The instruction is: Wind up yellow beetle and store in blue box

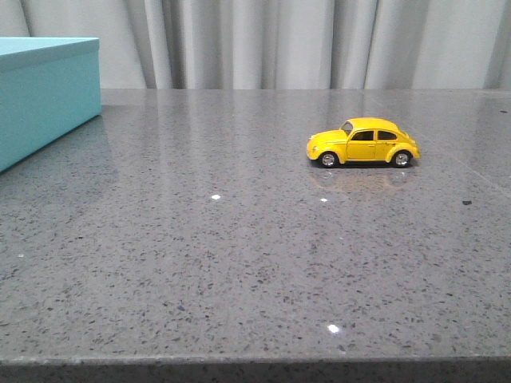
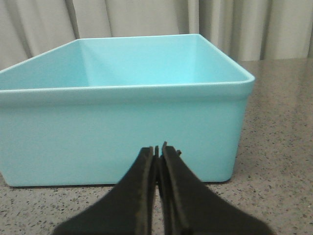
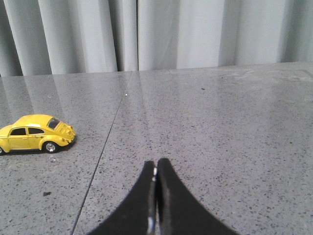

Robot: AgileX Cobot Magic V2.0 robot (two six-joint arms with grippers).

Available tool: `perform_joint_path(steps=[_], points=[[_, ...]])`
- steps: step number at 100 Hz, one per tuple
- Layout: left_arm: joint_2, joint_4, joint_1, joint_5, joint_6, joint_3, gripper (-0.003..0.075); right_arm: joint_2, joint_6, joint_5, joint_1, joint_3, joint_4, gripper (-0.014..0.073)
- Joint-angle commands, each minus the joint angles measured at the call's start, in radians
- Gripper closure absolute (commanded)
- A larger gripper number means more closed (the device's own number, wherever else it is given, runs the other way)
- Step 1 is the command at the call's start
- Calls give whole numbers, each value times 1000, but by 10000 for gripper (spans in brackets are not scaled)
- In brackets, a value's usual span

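The yellow beetle [image 1: 363,143] stands on its wheels on the grey table, right of centre in the front view, side-on with its nose to the left. It also shows in the right wrist view [image 3: 35,134], well off to the side of my right gripper [image 3: 156,164], which is shut and empty above bare table. The blue box [image 1: 44,92] stands at the far left of the front view. In the left wrist view the blue box [image 2: 122,129] is open-topped and empty, right in front of my left gripper [image 2: 158,149], which is shut and empty. Neither gripper shows in the front view.
The grey speckled table [image 1: 239,255] runs back to a pale curtain [image 1: 303,40]. A seam line in the tabletop [image 3: 105,147] passes between the car and my right gripper. The table's front edge [image 1: 255,363] is at the bottom of the front view.
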Motion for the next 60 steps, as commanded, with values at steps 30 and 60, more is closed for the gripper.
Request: perform_joint_path(steps=[30, 60], points=[[-33, -10, -6, -117, -11, 22, 739, -22, -9, -85, -5, -17, -3, 661], [-32, -29, -6, -133, -11, 5, 739, -21, -9, -51, -4, -48, 8, 661]])
